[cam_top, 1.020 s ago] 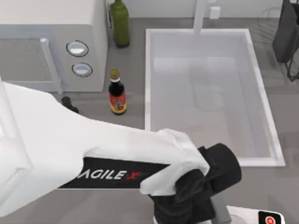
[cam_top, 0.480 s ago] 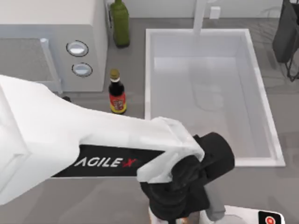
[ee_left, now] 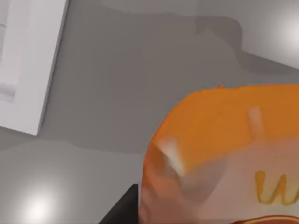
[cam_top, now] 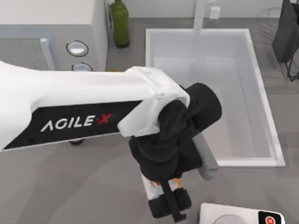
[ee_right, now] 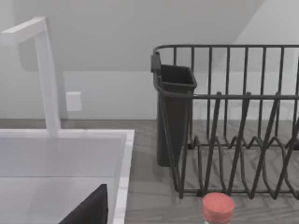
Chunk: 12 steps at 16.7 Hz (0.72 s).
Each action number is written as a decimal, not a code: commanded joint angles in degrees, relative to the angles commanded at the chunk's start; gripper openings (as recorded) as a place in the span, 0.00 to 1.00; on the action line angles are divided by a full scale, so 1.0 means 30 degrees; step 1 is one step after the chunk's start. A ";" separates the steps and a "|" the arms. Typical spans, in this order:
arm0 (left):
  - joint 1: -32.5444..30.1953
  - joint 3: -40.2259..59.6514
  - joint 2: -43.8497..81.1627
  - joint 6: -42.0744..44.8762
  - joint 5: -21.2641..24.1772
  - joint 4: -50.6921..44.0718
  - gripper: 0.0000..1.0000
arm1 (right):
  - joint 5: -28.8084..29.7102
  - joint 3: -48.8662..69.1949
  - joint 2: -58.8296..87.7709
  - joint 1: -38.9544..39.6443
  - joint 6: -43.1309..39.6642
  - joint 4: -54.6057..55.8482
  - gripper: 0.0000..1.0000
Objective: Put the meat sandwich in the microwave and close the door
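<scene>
The left arm [cam_top: 70, 105] is a bulky white shell with a black side panel lettered AGILEX in white, the X tipped red. Its wrist [cam_top: 182, 126] is matt black, with a grey bar beside it.

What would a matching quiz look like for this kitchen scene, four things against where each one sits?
Things:
1. meat sandwich
2. green bottle
3. dish rack
4. microwave

Places:
A. far-left corner of the counter
B. beside the sink, on its right
C. between the microwave and the sink, at the back
D. under the left gripper, in front of the sink

Pairs: 1-D, 2-C, 3-B, 4-A
</scene>
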 joint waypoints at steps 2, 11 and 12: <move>-0.0646 0.0566 -0.0518 -0.0311 0.0109 -0.0871 0.00 | 0.0000 0.0000 0.0000 0.0000 0.0000 0.0000 1.00; -0.3315 0.1650 -0.1321 -0.2005 -0.0442 -0.3374 0.00 | 0.0000 0.0000 0.0000 0.0000 0.0000 0.0000 1.00; -0.3315 0.1650 -0.1321 -0.2005 -0.0442 -0.3374 0.00 | 0.0000 0.0000 0.0000 0.0000 0.0000 0.0000 1.00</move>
